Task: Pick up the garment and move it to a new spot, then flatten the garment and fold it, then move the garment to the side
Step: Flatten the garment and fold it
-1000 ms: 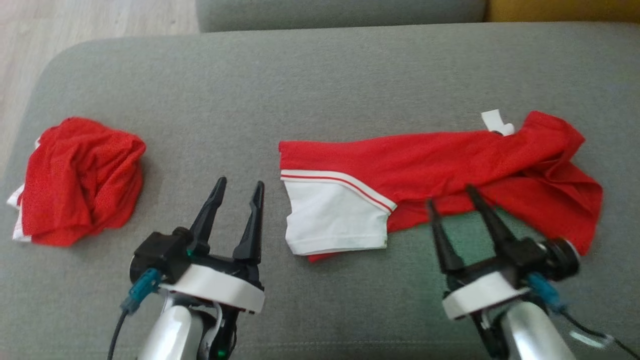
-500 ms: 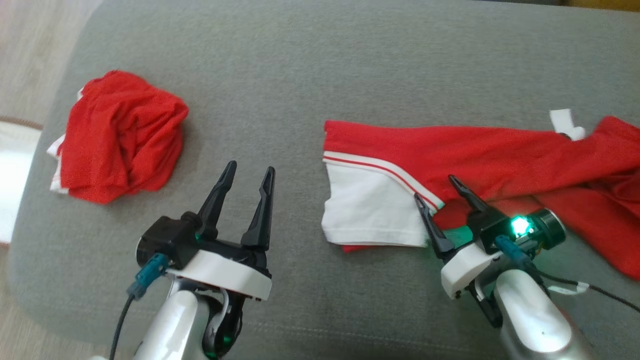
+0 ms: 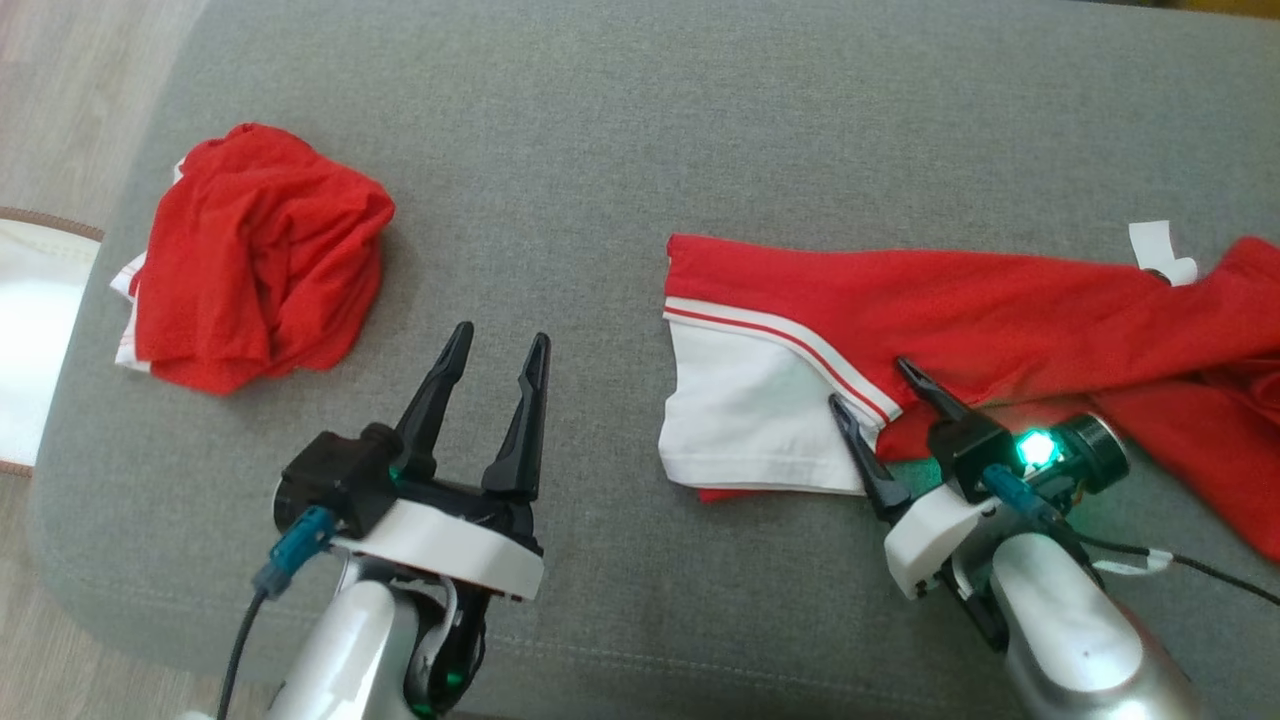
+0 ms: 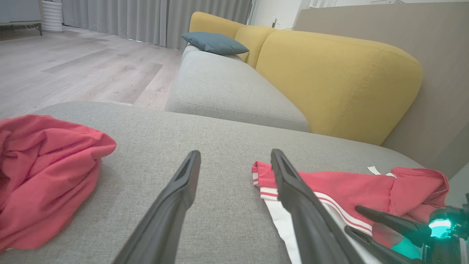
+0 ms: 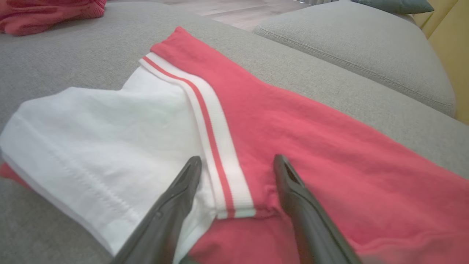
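The garment (image 3: 960, 300), a red shirt with a white sleeve (image 3: 745, 420) and a red-and-white striped seam, lies stretched out on the grey cushion (image 3: 640, 130). My right gripper (image 3: 868, 382) is open, low over the sleeve's striped seam. In the right wrist view its fingers straddle that seam (image 5: 220, 146), right gripper (image 5: 237, 158) holding nothing. My left gripper (image 3: 500, 335) hovers open above bare cushion to the left of the sleeve; the left wrist view shows the left gripper (image 4: 235, 153) with the garment (image 4: 348, 187) to its right.
A second red garment (image 3: 260, 260) lies crumpled at the cushion's left. A white tag (image 3: 1155, 245) sticks up from the stretched shirt. Wooden floor and a white, brown-rimmed object (image 3: 40, 340) lie past the left edge. A yellow sofa back (image 4: 329, 77) stands beyond.
The head camera has shifted, sliding the whole scene right. My right gripper has moved left along the shirt, from the red body's lower edge to the sleeve's striped seam. The left gripper has moved a little left, away from the sleeve.
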{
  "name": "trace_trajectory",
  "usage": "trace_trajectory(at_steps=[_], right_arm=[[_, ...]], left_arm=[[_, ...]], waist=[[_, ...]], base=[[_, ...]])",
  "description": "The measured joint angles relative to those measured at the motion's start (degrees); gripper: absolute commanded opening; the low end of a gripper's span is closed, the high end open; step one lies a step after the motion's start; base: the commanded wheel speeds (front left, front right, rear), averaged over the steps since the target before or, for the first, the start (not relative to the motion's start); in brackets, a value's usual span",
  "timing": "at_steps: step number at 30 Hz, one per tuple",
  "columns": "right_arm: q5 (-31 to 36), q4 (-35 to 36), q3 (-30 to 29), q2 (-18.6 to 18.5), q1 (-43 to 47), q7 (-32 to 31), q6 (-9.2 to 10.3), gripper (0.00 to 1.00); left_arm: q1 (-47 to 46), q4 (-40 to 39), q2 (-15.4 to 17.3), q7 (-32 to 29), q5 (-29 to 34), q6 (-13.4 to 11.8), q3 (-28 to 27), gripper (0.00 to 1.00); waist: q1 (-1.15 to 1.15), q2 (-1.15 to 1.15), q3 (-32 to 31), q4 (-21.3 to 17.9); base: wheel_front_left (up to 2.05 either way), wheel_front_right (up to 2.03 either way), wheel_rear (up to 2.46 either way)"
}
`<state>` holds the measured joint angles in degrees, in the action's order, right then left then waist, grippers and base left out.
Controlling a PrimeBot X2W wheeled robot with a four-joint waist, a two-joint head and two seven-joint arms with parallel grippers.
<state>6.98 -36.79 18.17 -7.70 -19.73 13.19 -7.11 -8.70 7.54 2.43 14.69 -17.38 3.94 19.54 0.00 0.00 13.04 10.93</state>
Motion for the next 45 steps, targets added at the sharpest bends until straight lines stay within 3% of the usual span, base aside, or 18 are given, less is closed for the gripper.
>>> trace_trajectory(at_steps=[1, 3, 10, 18, 28, 36, 37, 41, 45], right_arm=[[0.01, -0.14, 0.01, 0.01, -0.21, 0.00, 0.00, 1.00], [0.03, -0.63, 0.01, 0.01, -0.71, 0.00, 0.00, 0.00], [0.03, 0.42, -0.30, 0.00, -2.04, 0.43, 0.00, 0.00], [-5.03, 6.49, -1.47, -1.01, -3.88, -1.66, 0.00, 0.00], [-16.14, 11.99, -0.46, -8.70, -13.33, -12.93, 0.00, 0.00], [-23.35, 4.70, 1.75, -15.15, -26.37, -21.86, 0.00, 0.02], [-23.97, 2.63, 1.88, -15.70, -28.17, -23.40, 0.00, 1.00], [-21.79, -5.50, 1.59, -17.85, -34.28, -24.62, 0.00, 1.00], [-16.66, -12.34, -4.37, -17.49, -39.78, -19.57, 0.00, 1.00]], left_arm=[[-0.02, 0.00, 0.00, 0.00, 0.00, 0.00, 0.01, 1.00], [-0.05, -0.02, 0.00, 0.00, 0.00, 0.00, 0.08, 1.00], [-0.15, -0.01, 0.00, 0.00, 0.15, 0.00, 0.37, 1.00], [-0.14, 0.05, 0.00, 0.00, 0.14, -0.24, 0.47, 1.00], [-1.86, -0.24, -0.02, 0.00, -1.05, -0.42, 2.12, 1.00], [-4.14, -0.48, -0.04, 0.00, -2.45, -0.49, 3.86, 1.00], [-4.52, -0.49, -0.05, 0.00, -2.55, -0.49, 3.90, 1.00], [-5.89, -0.57, -0.07, 0.00, -2.63, -0.51, 3.97, 1.00], [-6.07, -0.56, -0.05, 0.00, -2.63, -0.98, 3.89, 1.00]], waist=[[0.00, 0.00, 0.05, -0.05], [0.00, 0.00, 0.20, -0.12], [0.00, 0.00, 0.27, -0.14], [0.00, 0.00, -0.29, -0.31], [0.00, 0.00, 1.38, 1.02], [0.00, 0.00, 5.10, 3.80], [0.00, 0.00, 5.60, 4.20], [0.00, 0.00, 7.24, 5.48], [0.00, 0.00, 7.54, 5.42]], base=[[0.00, 0.00, 0.00], [0.00, 0.00, 0.00], [0.00, 0.00, 0.00], [0.00, 0.00, 0.00], [0.00, 0.00, 0.00], [0.00, 0.00, 0.00], [0.00, 0.00, 0.00], [0.00, 0.00, 0.00], [0.00, 0.00, 0.00]])
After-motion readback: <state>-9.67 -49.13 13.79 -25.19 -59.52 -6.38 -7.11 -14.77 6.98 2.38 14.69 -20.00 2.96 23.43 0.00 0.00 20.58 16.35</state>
